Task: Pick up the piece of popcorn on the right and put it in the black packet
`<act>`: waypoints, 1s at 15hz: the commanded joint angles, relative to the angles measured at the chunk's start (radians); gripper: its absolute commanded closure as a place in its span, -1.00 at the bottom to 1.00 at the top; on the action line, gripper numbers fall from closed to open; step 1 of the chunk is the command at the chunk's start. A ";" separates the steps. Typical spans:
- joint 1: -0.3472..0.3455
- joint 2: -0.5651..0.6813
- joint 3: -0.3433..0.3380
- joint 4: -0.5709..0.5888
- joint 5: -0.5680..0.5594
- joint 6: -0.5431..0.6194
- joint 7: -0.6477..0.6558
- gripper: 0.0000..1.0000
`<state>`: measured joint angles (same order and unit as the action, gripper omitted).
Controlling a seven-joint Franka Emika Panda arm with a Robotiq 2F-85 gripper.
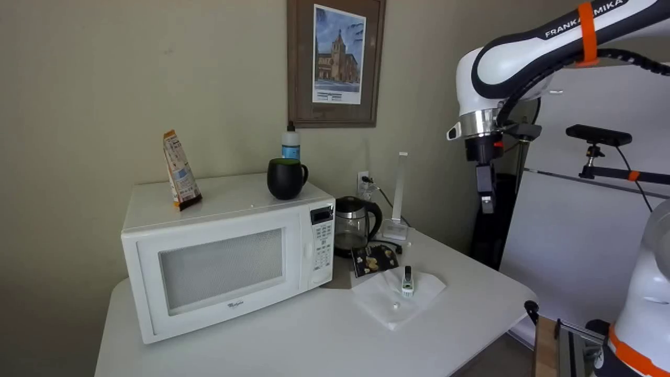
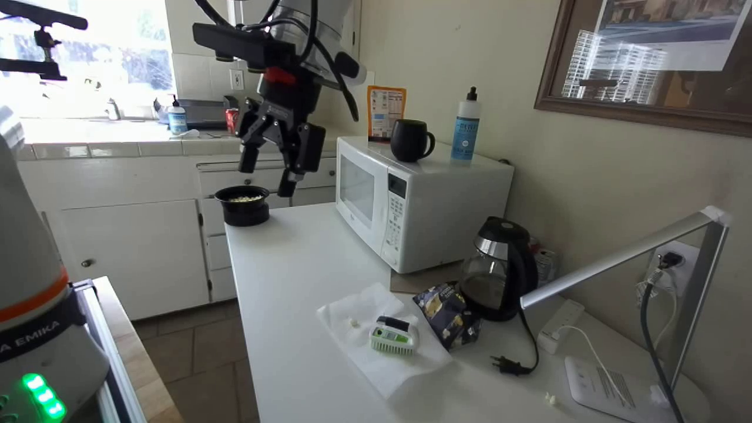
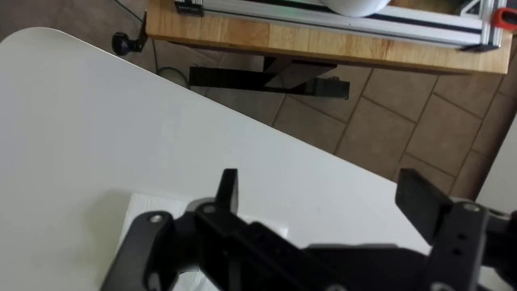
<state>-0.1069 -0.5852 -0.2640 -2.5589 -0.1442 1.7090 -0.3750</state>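
The black packet (image 1: 374, 259) with a popcorn print lies against the kettle; it also shows in an exterior view (image 2: 447, 314). One pale popcorn piece (image 2: 550, 399) lies on the table by the lamp base; it shows as a small speck in an exterior view (image 1: 409, 244). Another piece (image 2: 353, 322) lies on the white paper, also in an exterior view (image 1: 396, 305). My gripper (image 2: 267, 177) hangs high above the table, fingers apart, with nothing between them. It shows side-on in an exterior view (image 1: 487, 203). In the wrist view the open fingers (image 3: 317, 178) frame bare table; packet and popcorn are out of view there.
A small brush (image 2: 393, 336) lies on the white paper (image 2: 405, 376). A kettle (image 2: 496, 270), a lamp (image 2: 611, 382) and a plug cord (image 2: 511, 365) stand near the packet. The microwave (image 2: 446, 205) carries a mug (image 2: 409, 141). A black bowl (image 2: 244, 214) stands at the table's end.
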 commanded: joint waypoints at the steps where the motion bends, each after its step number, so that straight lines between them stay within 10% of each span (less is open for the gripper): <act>1: -0.031 0.189 -0.056 0.127 0.085 0.082 0.060 -1.00; 8: -0.154 0.587 -0.194 0.373 0.278 0.353 0.050 -1.00; 15: -0.310 0.890 -0.145 0.602 0.563 0.591 0.138 -1.00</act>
<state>-0.3583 0.1850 -0.4493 -2.0569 0.3410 2.2251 -0.3025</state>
